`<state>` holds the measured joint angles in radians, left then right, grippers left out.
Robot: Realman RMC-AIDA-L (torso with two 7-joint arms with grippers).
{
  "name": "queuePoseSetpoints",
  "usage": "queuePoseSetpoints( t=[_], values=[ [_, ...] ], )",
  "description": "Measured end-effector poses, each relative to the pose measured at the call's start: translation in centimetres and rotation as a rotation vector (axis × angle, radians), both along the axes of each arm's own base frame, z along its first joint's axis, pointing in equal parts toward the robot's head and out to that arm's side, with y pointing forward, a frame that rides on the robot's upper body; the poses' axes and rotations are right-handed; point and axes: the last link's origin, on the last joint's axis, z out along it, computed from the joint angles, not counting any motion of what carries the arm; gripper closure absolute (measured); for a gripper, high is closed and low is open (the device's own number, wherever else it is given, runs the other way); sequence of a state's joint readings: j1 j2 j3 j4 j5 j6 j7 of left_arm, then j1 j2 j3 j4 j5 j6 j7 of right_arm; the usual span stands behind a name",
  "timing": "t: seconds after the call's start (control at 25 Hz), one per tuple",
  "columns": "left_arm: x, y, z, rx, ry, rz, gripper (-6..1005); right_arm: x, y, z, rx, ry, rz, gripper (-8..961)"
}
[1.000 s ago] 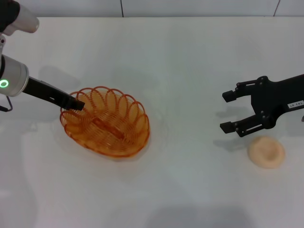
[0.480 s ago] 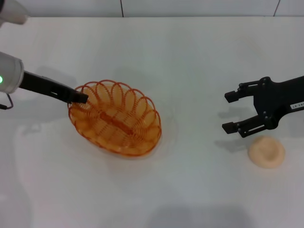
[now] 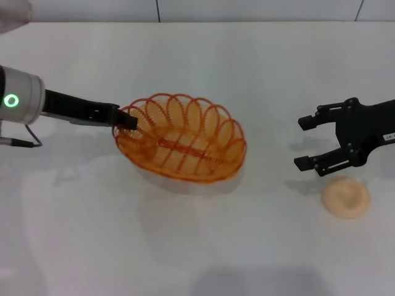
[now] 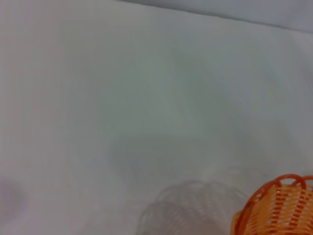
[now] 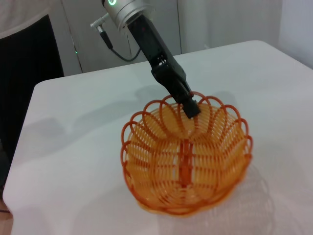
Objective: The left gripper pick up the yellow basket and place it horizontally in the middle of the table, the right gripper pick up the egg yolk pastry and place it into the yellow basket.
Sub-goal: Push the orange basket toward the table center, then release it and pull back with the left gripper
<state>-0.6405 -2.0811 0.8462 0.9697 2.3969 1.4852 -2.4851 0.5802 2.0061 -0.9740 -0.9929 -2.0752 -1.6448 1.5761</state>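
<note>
We carry the oval orange wire yellow basket (image 3: 182, 139) above the plain white table (image 3: 197, 246), near its middle; our black left gripper (image 3: 126, 119) is clenched on the looped rim at the basket's left end, and a shadow shows beneath. It looks light and stiff, so this rim pinch should serve, though it may swing. Our black right gripper (image 3: 310, 143) hangs spread apart just beside the small round peach-cream egg yolk pastry (image 3: 346, 197); that looks soft and crumbly, so we would take it gently across its sides.
</note>
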Motion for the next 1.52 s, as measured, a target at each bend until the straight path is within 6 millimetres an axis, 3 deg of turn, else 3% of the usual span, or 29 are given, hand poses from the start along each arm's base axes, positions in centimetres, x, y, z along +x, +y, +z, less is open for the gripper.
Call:
queuePoseSetpoints(
  t=[0.52, 0.92, 1.52],
  values=[
    [1.2, 1.2, -2.5, 0.063, -0.075, 0.262, 907, 0.4, -0.1, 0.5, 0.012, 0.001, -0.002, 101],
    [2.9, 0.9, -5.3, 0.022, -0.127, 0.323, 904, 0.9, -0.4, 0.8, 0.008, -0.012, 0.007, 100],
    [2.3, 0.9, -5.7, 0.042, -0.119, 0.356, 900, 1.4, -0.9, 1.2, 0.015, -0.019, 0.003, 100]
  ],
)
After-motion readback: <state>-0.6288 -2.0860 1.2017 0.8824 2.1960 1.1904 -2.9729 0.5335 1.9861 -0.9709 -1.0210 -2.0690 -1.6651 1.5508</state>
